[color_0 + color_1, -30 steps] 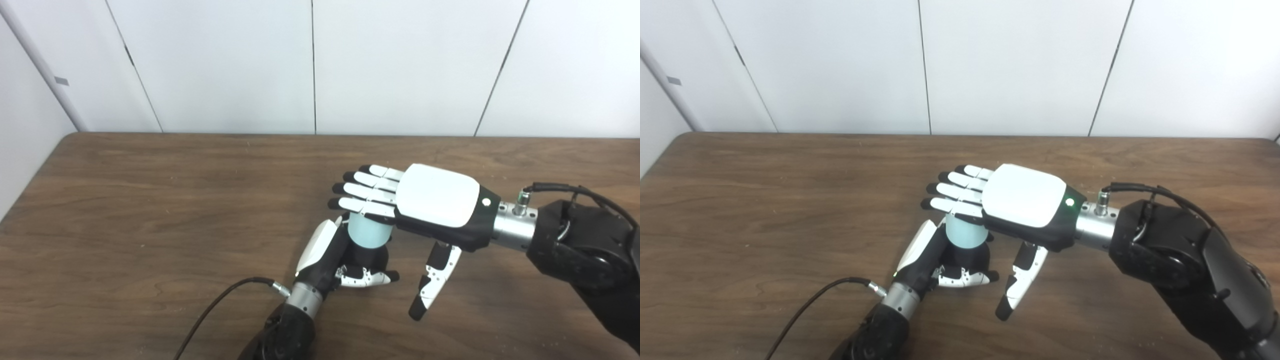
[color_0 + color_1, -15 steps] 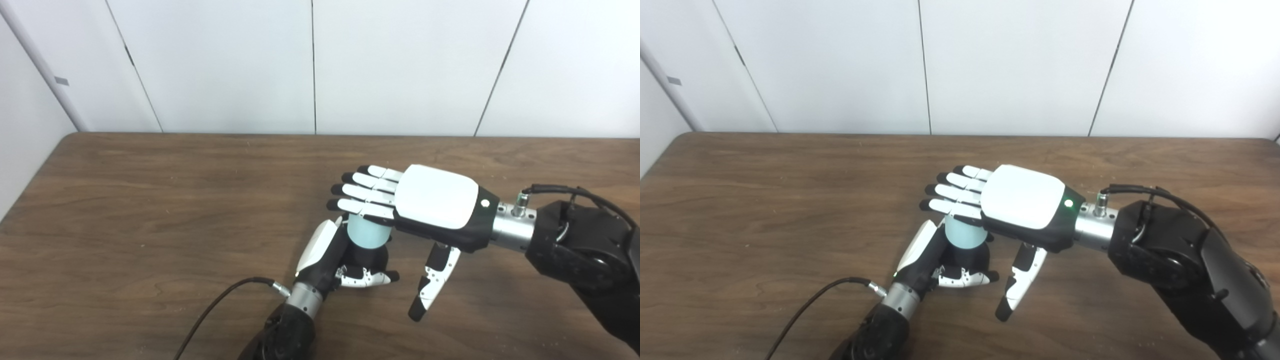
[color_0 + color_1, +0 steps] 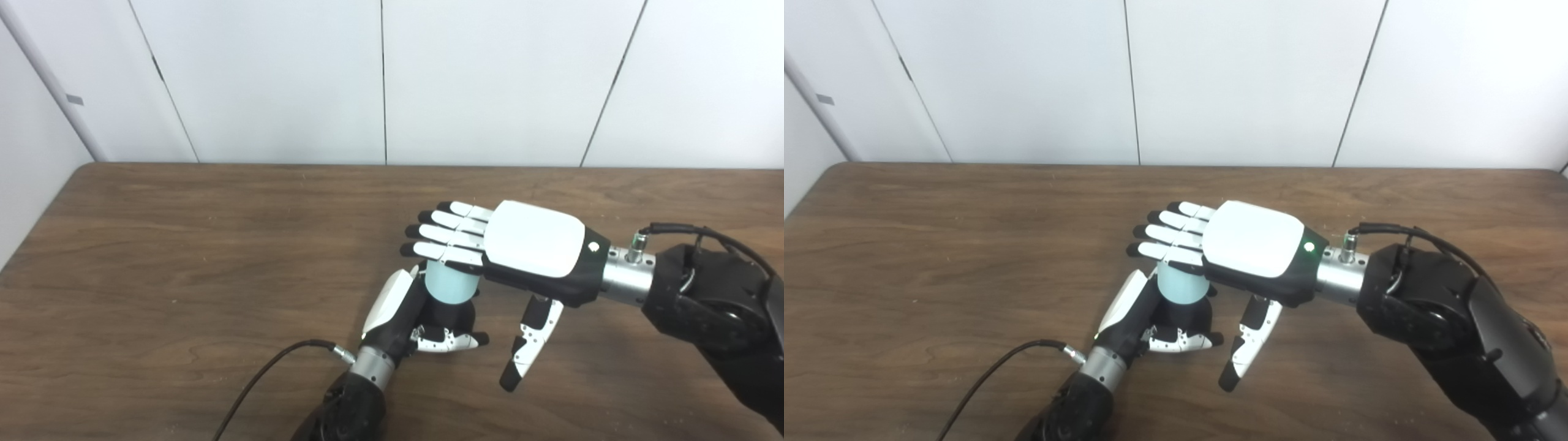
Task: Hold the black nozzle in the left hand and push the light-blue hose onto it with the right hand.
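My left hand is shut on the black nozzle, holding it upright just above the table. The short light-blue hose stands on top of the nozzle, its lower end inside my left hand's grip. My right hand lies flat, palm down, on the hose's top end. Its fingers are stretched out straight past the hose, and its thumb hangs down to the right, touching nothing. The hose's top rim is hidden under the right hand's fingers.
The brown wooden table runs to white wall panels at the back. A black cable trails from my left wrist toward the front edge. Another cable loops over my right wrist.
The right hand has stayed still over the hose. The left hand, nozzle and hose have stayed put.
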Controlling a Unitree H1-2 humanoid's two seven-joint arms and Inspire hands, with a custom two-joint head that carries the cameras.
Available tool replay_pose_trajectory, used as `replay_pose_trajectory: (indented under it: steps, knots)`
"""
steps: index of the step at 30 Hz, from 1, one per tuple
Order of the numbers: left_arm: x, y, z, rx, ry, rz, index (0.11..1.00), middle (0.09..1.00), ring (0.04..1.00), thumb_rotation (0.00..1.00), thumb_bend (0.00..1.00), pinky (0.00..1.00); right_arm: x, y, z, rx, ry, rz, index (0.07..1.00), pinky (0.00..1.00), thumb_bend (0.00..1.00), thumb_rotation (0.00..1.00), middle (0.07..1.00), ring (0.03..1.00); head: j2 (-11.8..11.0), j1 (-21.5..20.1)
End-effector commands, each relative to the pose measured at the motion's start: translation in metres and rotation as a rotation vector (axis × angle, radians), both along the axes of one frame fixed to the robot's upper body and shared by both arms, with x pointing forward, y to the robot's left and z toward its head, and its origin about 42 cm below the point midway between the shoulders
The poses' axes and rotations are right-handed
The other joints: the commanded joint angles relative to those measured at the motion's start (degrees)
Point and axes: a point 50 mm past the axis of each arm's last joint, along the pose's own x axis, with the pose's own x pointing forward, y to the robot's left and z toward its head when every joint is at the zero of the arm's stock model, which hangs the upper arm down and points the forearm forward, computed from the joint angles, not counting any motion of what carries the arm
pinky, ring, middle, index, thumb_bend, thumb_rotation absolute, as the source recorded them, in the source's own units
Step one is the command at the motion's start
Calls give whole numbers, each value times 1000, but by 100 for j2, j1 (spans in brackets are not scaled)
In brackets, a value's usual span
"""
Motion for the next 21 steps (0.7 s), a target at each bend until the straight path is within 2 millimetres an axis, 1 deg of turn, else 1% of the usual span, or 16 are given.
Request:
replay_pose_trajectory:
  steps: [1, 21]
  knots:
    - [-6, 4, -11, 44, 57, -5, 490, 823, 865, 69, 511, 1000, -3, -1, -23, -105, 91, 7, 982, 1000, 906, 708, 1000, 1000, 7, 4]
    - [-6, 3, -11, 62, 57, -6, 493, 814, 866, 69, 511, 1000, -8, 1, -27, -109, 102, 9, 992, 1000, 912, 700, 1000, 1000, 43, 12]
